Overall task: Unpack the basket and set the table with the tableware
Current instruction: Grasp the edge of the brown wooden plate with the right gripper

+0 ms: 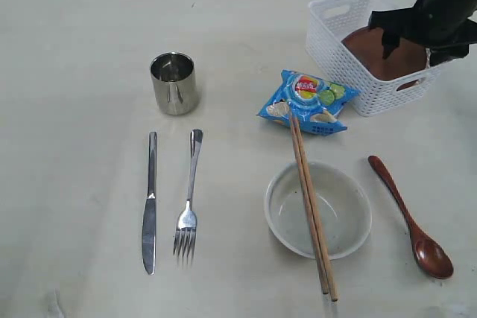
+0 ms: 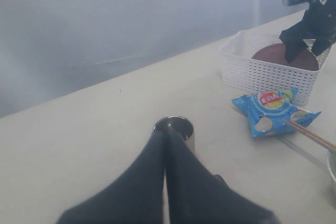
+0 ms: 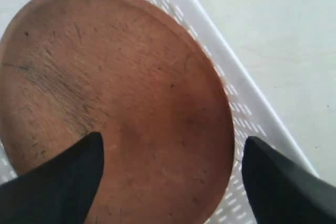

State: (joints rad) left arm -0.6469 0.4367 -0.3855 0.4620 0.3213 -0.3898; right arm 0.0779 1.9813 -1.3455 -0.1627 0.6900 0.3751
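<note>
Your right claw (image 1: 414,46) stood with its jaws spread wide over the white rectangular lattice-sided plastic basket (image 1: 335,42), holding nothing. Its two dark fingers (image 3: 68,182) hung above the reddish-brown round wooden plate (image 3: 115,77). The plate filled most of the basket at the far right of the pale cream tabletop (image 1: 74,72). I judge the wide spread was meant for taking the plate by its rim. Whether the tips touched the wood could not be told.

Your left claw (image 2: 166,135) was closed tight and empty, poised on the near side of the steel cup (image 1: 174,82), apparently just parked out of the way.

The rest lay like a place setting:
- One steel knife (image 1: 150,199) and one steel fork (image 1: 188,199) lay side by side, parallel, below the one cup.
- One white round bowl (image 1: 339,210) sat to their right.
- One pair of wooden chopsticks (image 1: 309,206), two sticks, rested across the bowl's rim, which kept them from rolling. Their far tips reached the one blue snack bag (image 1: 307,102).
- One dark red wooden spoon (image 1: 410,217) lay just beside the bowl, toward the right edge, bowl end nearest.

That made six kinds of tableware on the table and one plate in the single basket, so by my reckoning the plate was the last piece to unpack.
</note>
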